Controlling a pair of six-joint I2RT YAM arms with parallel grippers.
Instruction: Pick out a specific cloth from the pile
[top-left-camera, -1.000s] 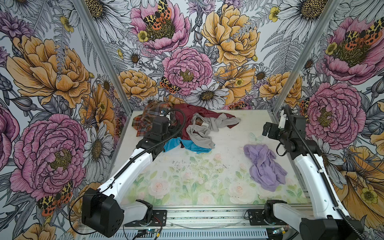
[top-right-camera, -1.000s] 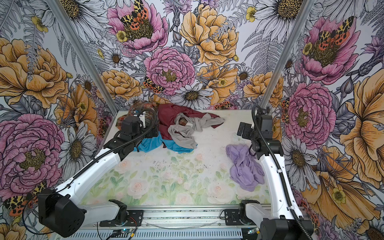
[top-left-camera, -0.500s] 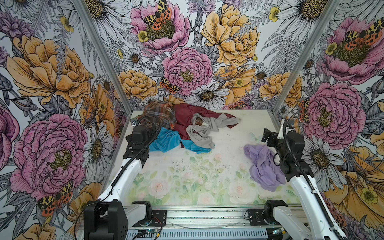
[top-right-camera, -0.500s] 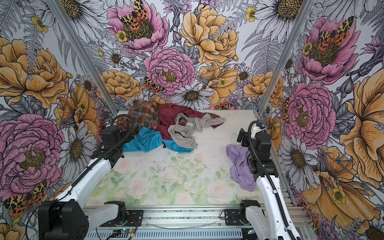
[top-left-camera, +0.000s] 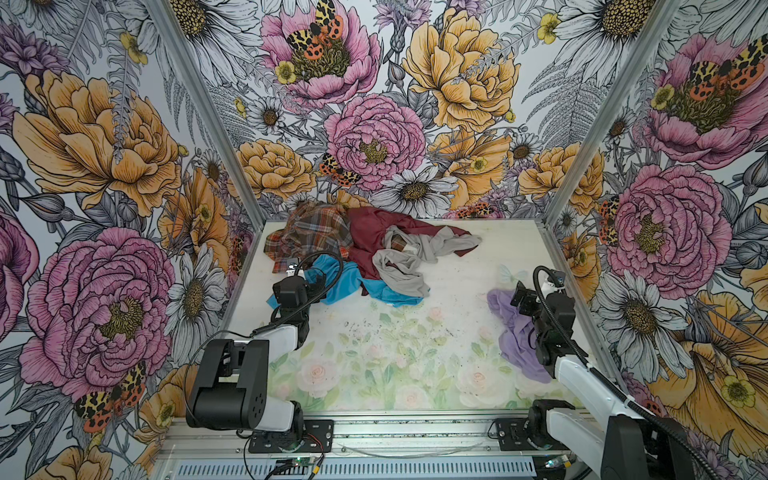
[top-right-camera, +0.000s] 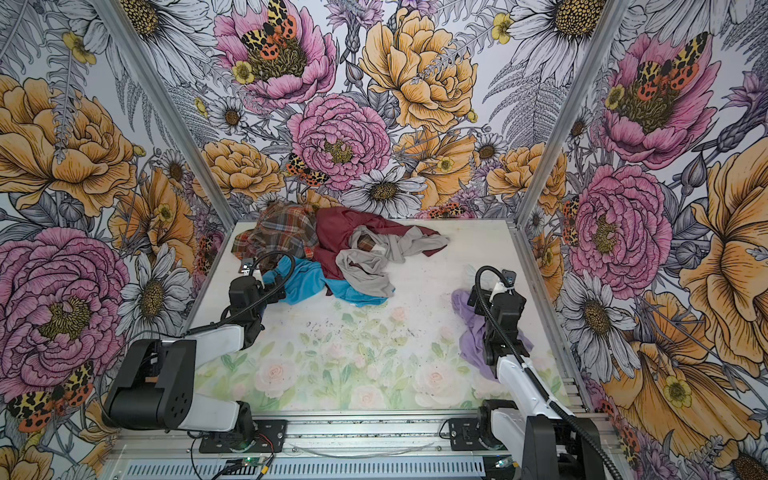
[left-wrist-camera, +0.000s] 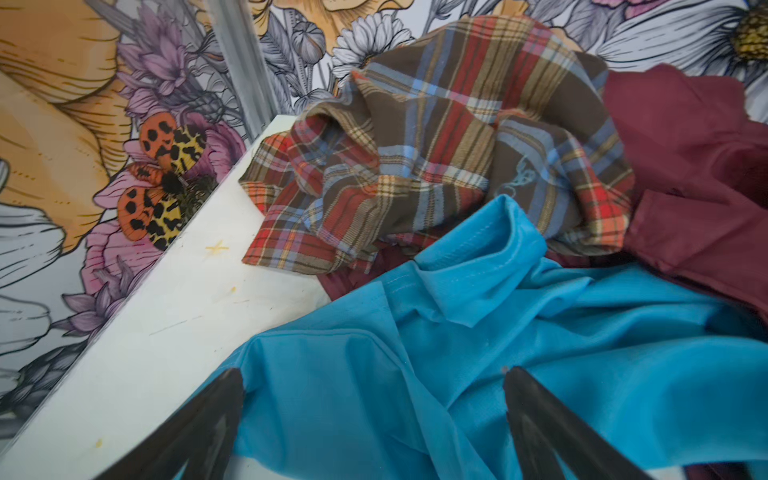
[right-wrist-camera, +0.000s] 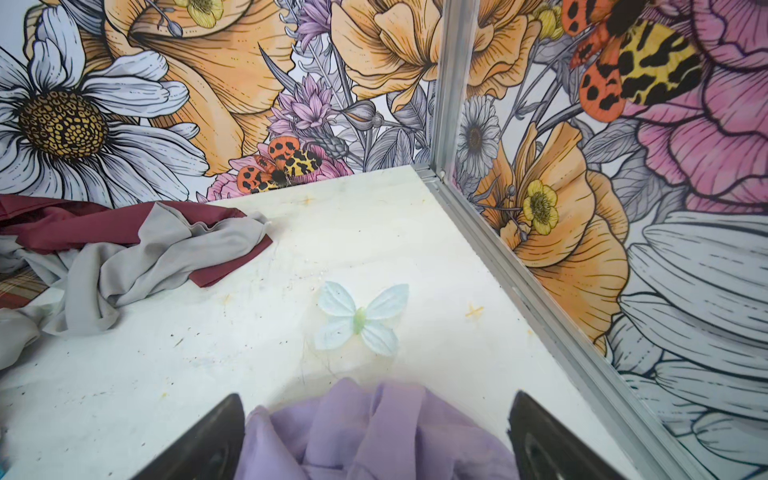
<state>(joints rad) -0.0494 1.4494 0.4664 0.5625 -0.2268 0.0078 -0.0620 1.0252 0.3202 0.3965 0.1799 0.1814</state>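
Floral-printed walls (top-left-camera: 104, 166) enclose a pale counter (top-left-camera: 457, 270). In both top views the pile (top-left-camera: 374, 237) of plaid, maroon, grey and blue garments sits at upper centre. The cloth (top-left-camera: 513, 345), pale lilac, lies alone at the right, well apart from the pile and partly beneath the right tool (top-left-camera: 519, 297). The left tool (top-left-camera: 318, 279) hangs at the pile's lower left edge, over the blue cloth (top-left-camera: 345, 286). Left wrist view: the left tool's jaws stand wide apart and empty, with blue fabric beneath them and the plaid cloth (left-wrist-camera: 436, 145) beyond. Right wrist view: the right tool's jaws are likewise spread and grip nothing, with lilac folds bunched between them at lower centre; a pale butterfly motif (right-wrist-camera: 359, 318) on the counter lies just past the cloth. Judgement: the cloth appears separated from the pile, so the step in hand is probably an approach to grasp. Done well, each tool comes down to the cloth beneath it, jaws spread, before closing on a fold.
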